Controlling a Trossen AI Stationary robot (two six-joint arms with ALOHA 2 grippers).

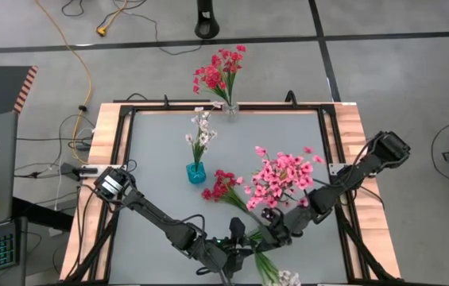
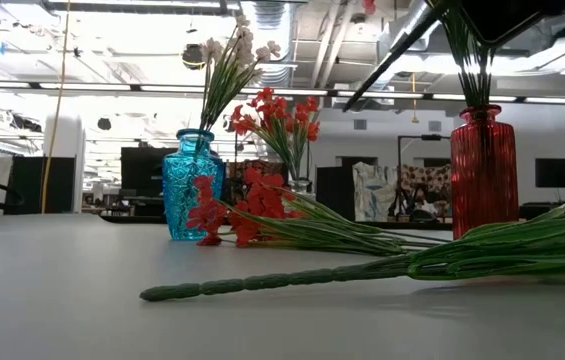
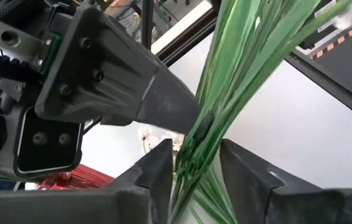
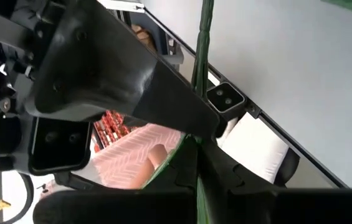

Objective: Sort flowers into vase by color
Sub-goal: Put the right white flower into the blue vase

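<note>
- Taking the red vase (image 2: 483, 165) as your landmark: in the high view it was hidden under the pink flowers (image 1: 281, 179), which stood in it near the table's (image 1: 160, 155) right-front part.
- Your right gripper (image 1: 278, 231) sat just in front of the red vase, clenched on the thin green stems of the white flower sprig; in the right wrist view its fingers (image 4: 182, 112) were pressed together on a stem.
- Your left gripper (image 1: 238, 236) was just left of the right one, in front of the red vase. In the left wrist view a bundle of stems (image 3: 225, 99) ran between its fingers (image 3: 157, 168), which stood apart on either side; you could not tell whether they gripped it.
- A red flower sprig (image 1: 222, 187) lay flat on the table, just left of the red vase.
- The white flower sprig (image 1: 273, 273) was held up by its stems in front of the red vase, at the table's front edge.
- The blue vase (image 1: 196, 171) with white flowers (image 1: 200, 131) stood left of the red vase, well apart.
- A clear vase (image 1: 230, 108) with red flowers (image 1: 220, 70) stood at the far edge, behind the red vase.
- You had no readable writing or labels in any view.
</note>
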